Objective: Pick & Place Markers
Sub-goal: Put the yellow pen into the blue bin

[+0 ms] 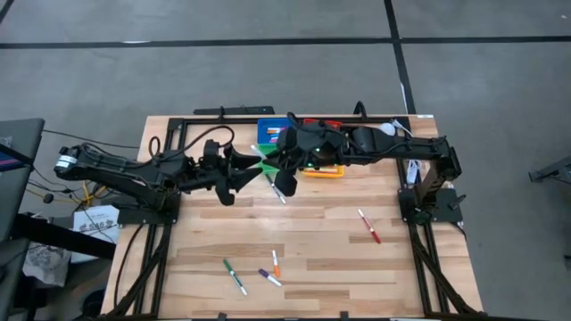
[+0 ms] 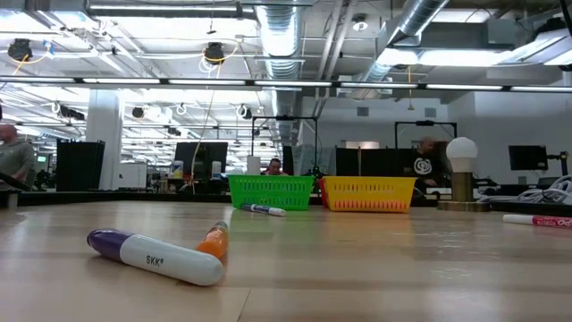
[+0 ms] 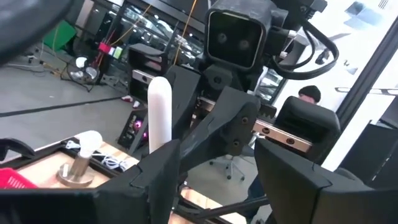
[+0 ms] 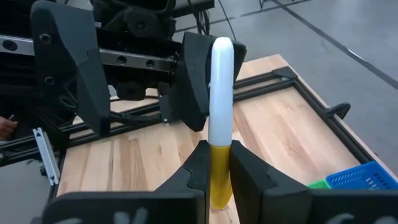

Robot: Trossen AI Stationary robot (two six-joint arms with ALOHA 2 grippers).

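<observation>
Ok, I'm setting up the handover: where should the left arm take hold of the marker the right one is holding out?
Grip the marker on its bare white barrel, which sticks out clear beyond the right gripper; that gripper's fingers clamp the yellow end. Bring the left gripper in square across the barrel, its open fingers on either side.

"SKK" on purple-capped marker (image 2: 154, 258)

Big open workshop space: grey concrete floor (image 1: 268, 80) with dark seam lines, exposed silver ducts (image 2: 279, 31) and pipes overhead, strip lights (image 2: 161, 80) everywhere. Rows of dark monitors (image 2: 198, 161) on desks at the back, a few people (image 2: 14, 159) sitting around.
</observation>
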